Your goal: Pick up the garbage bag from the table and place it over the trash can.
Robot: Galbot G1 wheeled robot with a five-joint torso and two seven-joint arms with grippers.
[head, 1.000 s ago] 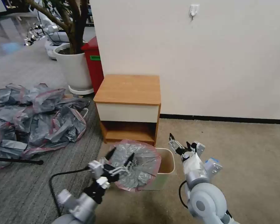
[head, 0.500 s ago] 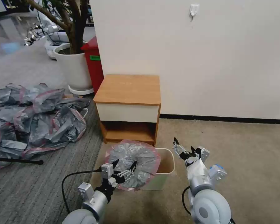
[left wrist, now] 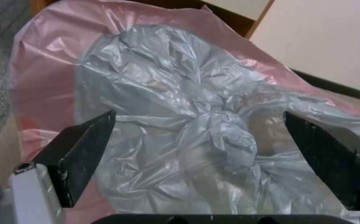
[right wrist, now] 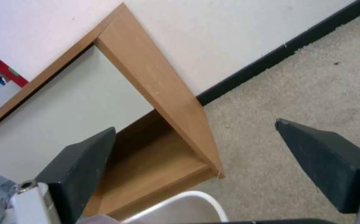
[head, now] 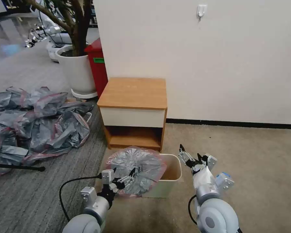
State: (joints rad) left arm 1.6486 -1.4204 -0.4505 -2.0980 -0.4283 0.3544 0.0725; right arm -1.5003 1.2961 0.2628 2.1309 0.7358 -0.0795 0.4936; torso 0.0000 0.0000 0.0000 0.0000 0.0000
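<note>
The garbage bag (head: 137, 171) is no longer on the surface (head: 134, 92), whose wooden top is bare. It now lies over the left part of the trash can (head: 171, 176), which stands on the floor just in front of the stand. The bag looks like a puffed dome, with its pink rim spread around the grey middle, and it hangs out past the left side of the can. The right part of the can's opening is not covered, and the cream inside wall shows there.

The left tool (head: 122, 178) is at the near edge of the bag, and its fingers are wide apart. In the left wrist view the bag (left wrist: 196, 130) sits between the two black fingers (left wrist: 85, 149), but they do not pinch it. The right tool (head: 190, 158) hovers just beside the right rim of the can, also wide and holding nothing.

So I judge the pick-up and the carrying as done. What seems left is to pull the rim across the uncovered right side, so that the bag sits over the whole opening.
</note>
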